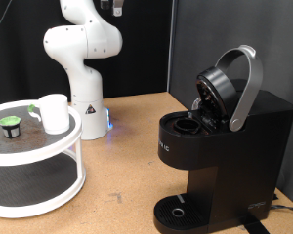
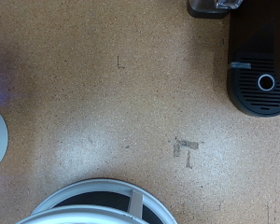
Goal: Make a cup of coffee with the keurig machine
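Keurig lid raised, cup waiting on the stand

The cup (image 1: pixel 55 112), glossy, light and probably slippery, sits on the white tiered stand (image 1: pixel 49 148); grip its sidewall. The keurig machine (image 1: pixel 220 146) stands open on the desk (image 1: pixel 127 166). The hand is unseen, its state untellable.

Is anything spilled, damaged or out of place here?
Nothing stands out. The keurig machine stands upright with its lid raised; the cup and a green-topped pod sit upright on the round white stand. The pincer is not visible.
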